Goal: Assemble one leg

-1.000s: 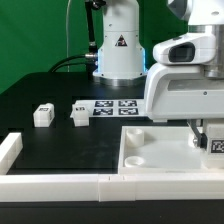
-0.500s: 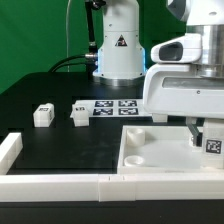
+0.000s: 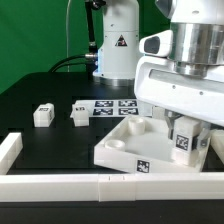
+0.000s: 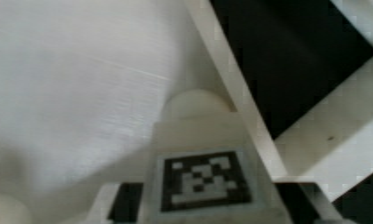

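The leg (image 3: 183, 143) stands upright at the frame's lower right, pinched in the gripper (image 3: 184, 136) straight above it, over the panel (image 3: 120, 153).

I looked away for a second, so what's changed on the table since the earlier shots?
The arm swung toward the exterior view's left, and the leg in the pincer went with it. The white panel turned and slid left; one corner now points at the front rail. The two small blocks and the marker board stayed put.
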`<control>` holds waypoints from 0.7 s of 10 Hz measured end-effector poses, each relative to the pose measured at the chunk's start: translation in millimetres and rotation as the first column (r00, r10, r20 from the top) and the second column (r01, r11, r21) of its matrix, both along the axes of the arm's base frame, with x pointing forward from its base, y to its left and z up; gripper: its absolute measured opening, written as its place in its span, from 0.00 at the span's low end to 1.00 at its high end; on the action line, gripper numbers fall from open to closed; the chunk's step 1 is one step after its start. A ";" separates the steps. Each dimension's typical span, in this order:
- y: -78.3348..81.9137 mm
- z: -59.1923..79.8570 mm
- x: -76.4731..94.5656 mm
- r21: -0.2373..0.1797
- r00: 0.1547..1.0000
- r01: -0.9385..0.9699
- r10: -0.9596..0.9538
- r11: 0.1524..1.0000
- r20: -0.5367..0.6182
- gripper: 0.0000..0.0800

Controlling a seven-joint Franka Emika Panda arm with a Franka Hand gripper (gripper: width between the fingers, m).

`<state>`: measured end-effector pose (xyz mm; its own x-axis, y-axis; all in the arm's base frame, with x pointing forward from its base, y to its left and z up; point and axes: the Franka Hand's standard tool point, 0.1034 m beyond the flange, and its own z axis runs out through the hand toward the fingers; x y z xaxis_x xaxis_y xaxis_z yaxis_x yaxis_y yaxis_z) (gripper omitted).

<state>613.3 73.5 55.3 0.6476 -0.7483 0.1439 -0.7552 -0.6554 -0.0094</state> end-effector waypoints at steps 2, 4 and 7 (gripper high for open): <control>1.0 -0.2 -0.4 0.004 1.000 0.031 -0.031 1.000 0.003 0.60; 0.8 -0.3 -0.4 0.004 1.000 0.031 -0.031 1.000 0.003 0.76; 0.8 -0.3 -0.4 0.004 1.000 0.031 -0.031 1.000 0.003 0.81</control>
<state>612.9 74.4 55.0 0.6241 -0.7682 0.1428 -0.7748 -0.6320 -0.0137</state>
